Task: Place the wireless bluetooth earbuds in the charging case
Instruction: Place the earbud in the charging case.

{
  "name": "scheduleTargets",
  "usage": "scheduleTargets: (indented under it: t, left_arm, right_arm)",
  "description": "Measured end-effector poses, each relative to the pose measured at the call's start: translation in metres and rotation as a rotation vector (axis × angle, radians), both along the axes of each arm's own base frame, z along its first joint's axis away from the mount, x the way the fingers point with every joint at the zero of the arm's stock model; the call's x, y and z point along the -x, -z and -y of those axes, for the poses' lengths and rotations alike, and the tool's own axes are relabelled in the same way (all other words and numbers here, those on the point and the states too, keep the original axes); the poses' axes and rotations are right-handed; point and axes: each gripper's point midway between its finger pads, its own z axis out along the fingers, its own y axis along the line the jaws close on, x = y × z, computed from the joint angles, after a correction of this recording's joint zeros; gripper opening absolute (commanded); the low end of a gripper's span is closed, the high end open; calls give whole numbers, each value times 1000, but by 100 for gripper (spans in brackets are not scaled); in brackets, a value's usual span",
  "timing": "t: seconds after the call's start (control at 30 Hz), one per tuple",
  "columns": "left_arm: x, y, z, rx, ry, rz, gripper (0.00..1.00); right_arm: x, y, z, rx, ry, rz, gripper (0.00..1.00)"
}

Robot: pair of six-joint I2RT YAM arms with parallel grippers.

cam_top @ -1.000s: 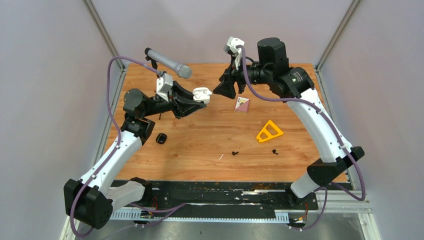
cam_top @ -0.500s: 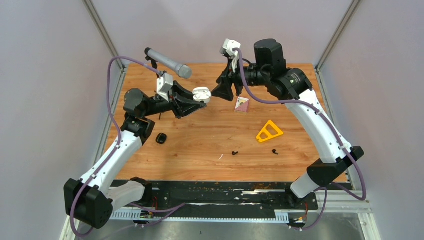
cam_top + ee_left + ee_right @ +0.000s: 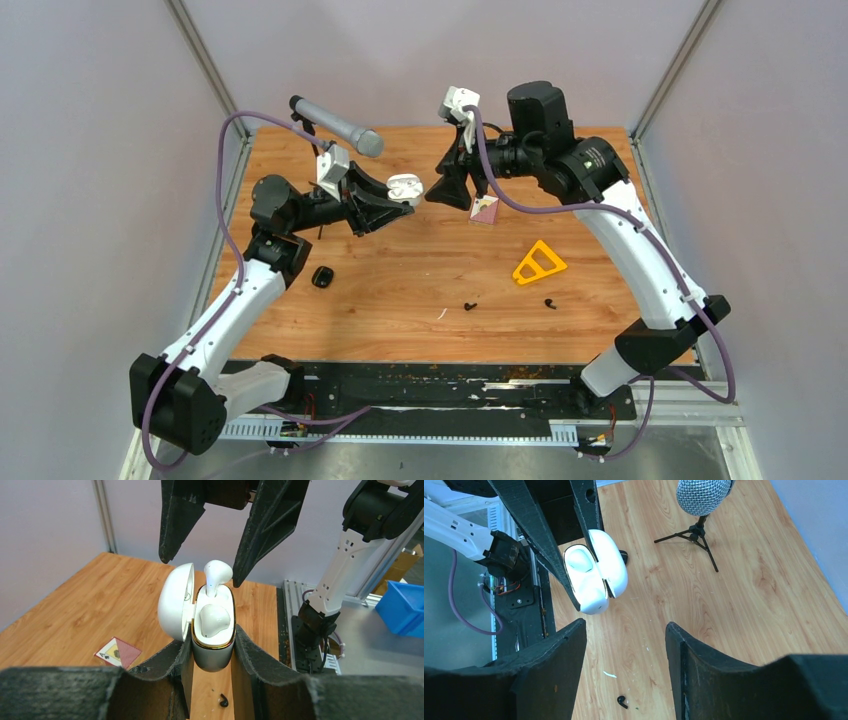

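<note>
Cradling seated earbud (image 3: pixel 215 620), open charging case (image 3: pixel 212 655), second earbud (image 3: pixel 218 574) protruding

2 arms (image 3: pixel 232 305): white shells, black joints, purple cables (pincer fingers (image 3: pixel 150 680) black).

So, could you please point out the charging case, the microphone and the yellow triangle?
charging case (image 3: pixel 212 656), left wrist view, lower body
microphone (image 3: pixel 330 122), top view, grey handle
yellow triangle (image 3: pixel 521 271), top view, left corner

Open charging case (image 3: pixel 213 655), one earbud (image 3: pixel 215 620) seated, second earbud (image 3: pixel 218 573) protruding
</note>
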Motion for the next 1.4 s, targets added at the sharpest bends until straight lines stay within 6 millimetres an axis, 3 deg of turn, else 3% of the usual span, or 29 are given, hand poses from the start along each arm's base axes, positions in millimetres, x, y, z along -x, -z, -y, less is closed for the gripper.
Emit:
scheduleTargets:
  t: [0.5,0.83,1.4]
  left_arm:
    - [1,0,1,-1,6,-1,0]
    - [1,1,1,-3,7,-7,0]
    - [2,2,2,-5,9,-12,0]
  right_arm:
    - [-5,-22,5,4,14,82,59]
    - [-9,-11,2,27,12,52,59]
    - [-3,-13,-1,11,-16,36,58]
